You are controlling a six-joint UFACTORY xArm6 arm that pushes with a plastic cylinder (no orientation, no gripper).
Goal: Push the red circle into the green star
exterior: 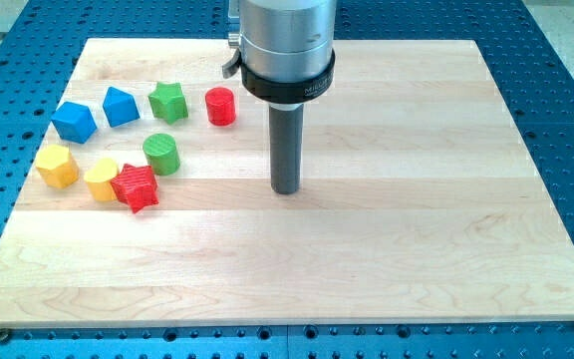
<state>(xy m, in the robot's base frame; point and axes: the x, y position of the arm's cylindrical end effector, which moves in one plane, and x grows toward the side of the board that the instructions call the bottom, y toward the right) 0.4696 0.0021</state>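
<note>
The red circle (221, 106) is a short red cylinder standing at the view's upper left. The green star (168, 102) lies just to its left, with a small gap between them. My tip (285, 189) rests on the board to the right of and below the red circle, about a block's width or more away, touching no block. The rod rises from it to the grey arm body at the view's top.
Two blue blocks (74, 122) (120, 106) lie left of the green star. A green cylinder (161, 154), a red star (136, 186) and two yellow blocks (102, 179) (57, 166) sit below them. The wooden board (387, 249) lies on a blue perforated table.
</note>
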